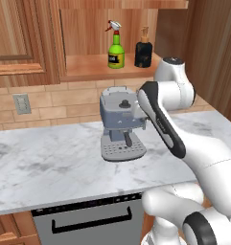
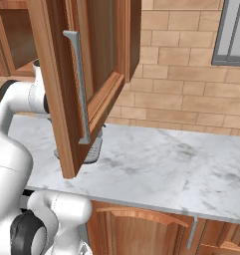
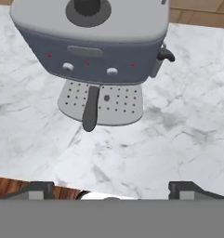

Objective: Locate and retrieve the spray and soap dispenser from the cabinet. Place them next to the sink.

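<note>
The spray (image 1: 116,48), a green bottle with a white trigger head, stands upright on the shelf of the open cabinet (image 1: 88,67) niche. Just to its right stands the soap dispenser (image 1: 143,50), black with a thin pump top. My gripper (image 3: 112,191) is open with nothing between its widely spaced fingertips (image 3: 39,189). It hangs above the marble counter (image 3: 178,125) and looks down at a coffee machine, well below the shelf. The sink is out of view.
A grey-blue coffee machine (image 1: 119,122) stands on the counter (image 1: 50,167) under the niche, with my arm (image 1: 160,119) bent beside it. An open wooden cabinet door (image 2: 76,84) with a long handle juts out beside the arm. A dishwasher (image 1: 88,220) sits below the counter.
</note>
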### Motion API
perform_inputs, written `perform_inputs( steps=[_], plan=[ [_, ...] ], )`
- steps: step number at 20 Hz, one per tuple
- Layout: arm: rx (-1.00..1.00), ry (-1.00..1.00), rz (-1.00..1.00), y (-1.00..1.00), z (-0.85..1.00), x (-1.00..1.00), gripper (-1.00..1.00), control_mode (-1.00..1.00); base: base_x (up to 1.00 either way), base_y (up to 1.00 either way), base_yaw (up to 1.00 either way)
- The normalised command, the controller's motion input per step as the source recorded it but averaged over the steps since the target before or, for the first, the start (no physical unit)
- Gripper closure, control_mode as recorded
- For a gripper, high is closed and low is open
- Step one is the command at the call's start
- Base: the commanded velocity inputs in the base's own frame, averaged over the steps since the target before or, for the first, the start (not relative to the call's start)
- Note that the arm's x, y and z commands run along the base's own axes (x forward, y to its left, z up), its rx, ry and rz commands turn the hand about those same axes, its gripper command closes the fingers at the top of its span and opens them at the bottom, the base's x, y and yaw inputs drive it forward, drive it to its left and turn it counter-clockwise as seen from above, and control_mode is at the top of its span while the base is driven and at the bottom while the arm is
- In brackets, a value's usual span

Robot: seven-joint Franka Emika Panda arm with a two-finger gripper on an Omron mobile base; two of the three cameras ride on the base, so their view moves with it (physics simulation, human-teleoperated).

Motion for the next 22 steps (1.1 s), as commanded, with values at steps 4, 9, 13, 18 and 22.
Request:
perform_inputs(
  steps=[4,9,13,18,22],
  plan=[
    [0.01,-0.06,0.0,0.05,0.09,-0.1,-1.0,-1.0,0.0,0.0,0.0],
    [0.01,-0.06,0.0,0.0,0.22,-0.05,-1.0,-1.0,0.0,0.0,0.0],
    [0.09,-0.12,-0.02,-0.01,0.28,-0.02,-1.0,-1.0,0.0,0.0,0.0],
    [0.12,-0.11,-0.07,-0.03,0.28,-0.02,-1.0,-1.0,0.0,0.0,0.0],
    [0.11,-0.1,-0.11,0.0,0.2,0.02,-1.0,-1.0,0.0,0.0,0.0]
  ],
)
